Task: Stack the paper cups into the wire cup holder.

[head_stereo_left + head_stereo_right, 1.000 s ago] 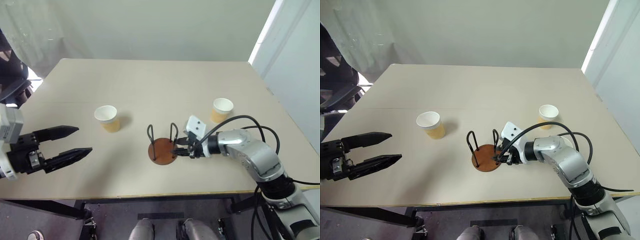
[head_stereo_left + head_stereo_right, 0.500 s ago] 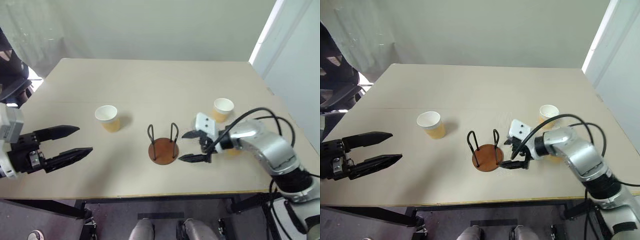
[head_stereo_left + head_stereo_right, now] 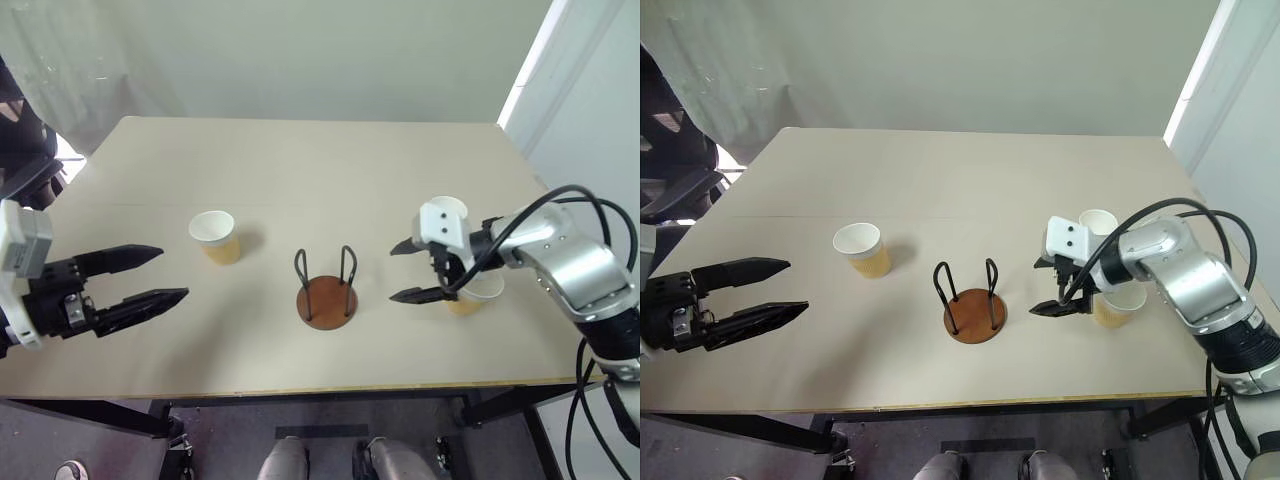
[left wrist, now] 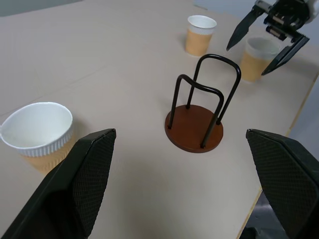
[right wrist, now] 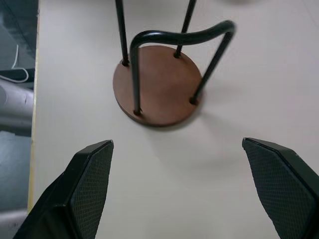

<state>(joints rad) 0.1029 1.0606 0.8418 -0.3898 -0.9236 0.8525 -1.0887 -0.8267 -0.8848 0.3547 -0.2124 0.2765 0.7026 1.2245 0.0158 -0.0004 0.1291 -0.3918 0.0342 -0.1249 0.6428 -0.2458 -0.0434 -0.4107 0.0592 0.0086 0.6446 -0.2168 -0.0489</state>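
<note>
The left gripper [image 3: 150,275] hovers over the bench's [image 3: 300,170] left edge, jaws spread and empty. Beside it stands one paper cup [image 3: 215,236], upright, tan-walled with a white rim. Mid-bench sits the wire cup holder [image 3: 326,290]: a reddish-brown disc with two dark wire loops, empty. To its right the right gripper [image 3: 412,270], jaws spread, hangs just before two more cups [image 4: 201,35] [image 4: 258,58], both upright.

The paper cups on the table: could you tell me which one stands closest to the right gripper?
The paper cup just behind the open right gripper; another cup stands farther back, the third across the wire cup holder.
</note>
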